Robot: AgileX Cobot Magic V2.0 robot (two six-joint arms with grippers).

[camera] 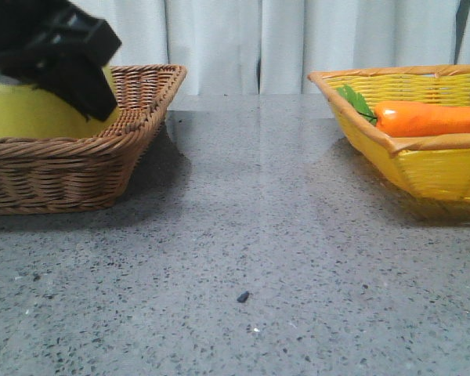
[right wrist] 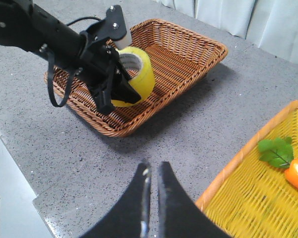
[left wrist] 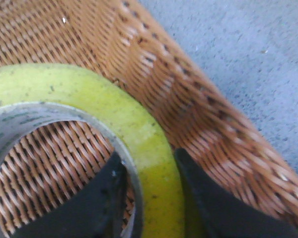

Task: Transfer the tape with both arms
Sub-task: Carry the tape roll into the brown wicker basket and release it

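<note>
The yellow tape roll [camera: 31, 110] stands in the brown wicker basket [camera: 137, 117] at the left. My left gripper [camera: 66, 59] is shut on its wall, one finger inside the white core and one outside; the left wrist view shows the tape [left wrist: 134, 124] between the fingers [left wrist: 104, 193]. In the right wrist view the tape [right wrist: 139, 74] is held by the left gripper [right wrist: 114, 91] over the brown basket [right wrist: 184, 54]. My right gripper [right wrist: 152, 171] is shut and empty, above the grey table between the baskets.
A yellow basket [camera: 446, 168] at the right holds an orange carrot [camera: 427, 119] with green leaves; it also shows in the right wrist view [right wrist: 258, 198]. A small dark speck [camera: 243, 297] lies on the grey tabletop [camera: 251, 219].
</note>
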